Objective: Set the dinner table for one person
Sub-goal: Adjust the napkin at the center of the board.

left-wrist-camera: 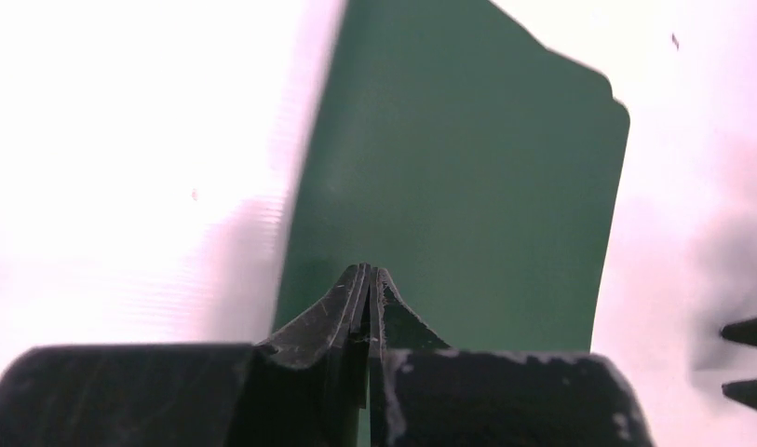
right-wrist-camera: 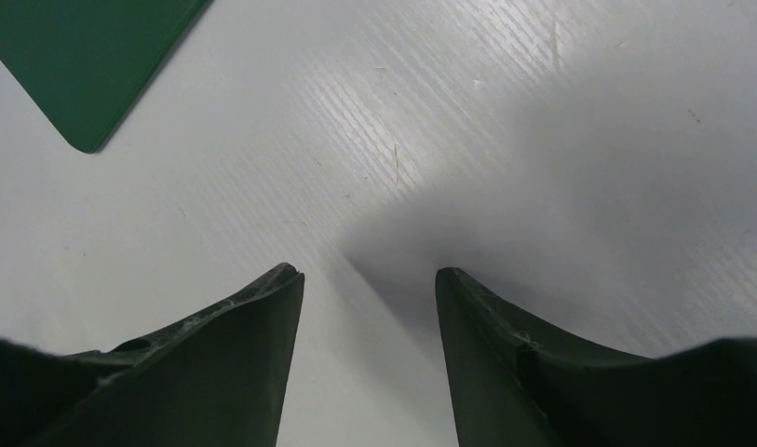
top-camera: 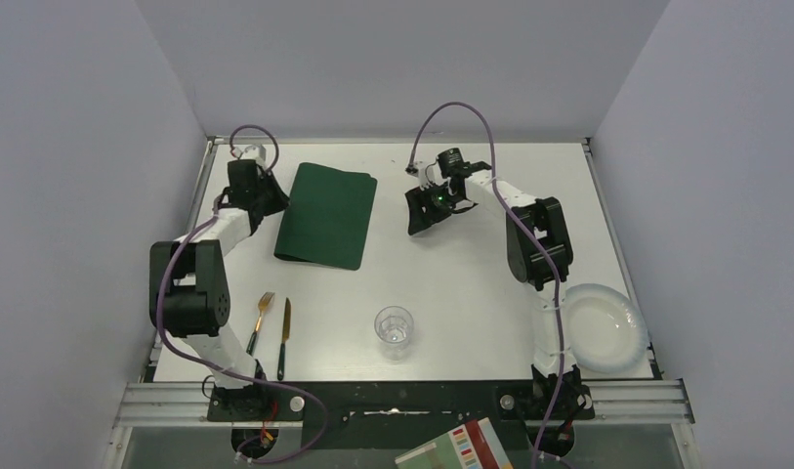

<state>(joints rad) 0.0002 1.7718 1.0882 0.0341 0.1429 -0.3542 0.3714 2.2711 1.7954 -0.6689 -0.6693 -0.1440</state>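
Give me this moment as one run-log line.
left gripper: shut, empty, above placemat edge | right gripper: open, empty, above dinner table | fork, knife, glass, plate: near edge, not yet on placemat

Top camera overhead from near edge, whole table [top-camera: 451, 283]; wrist cameras close, downward, sharing placemat [left-wrist-camera: 449, 186].

No text, label, brand, number or sign is showing legibly in any of the views. A card [top-camera: 457, 450] with coloured squares is lying just beyond the near edge of the table [top-camera: 451, 283]. Any print it may be carrying is coming out too small to read.
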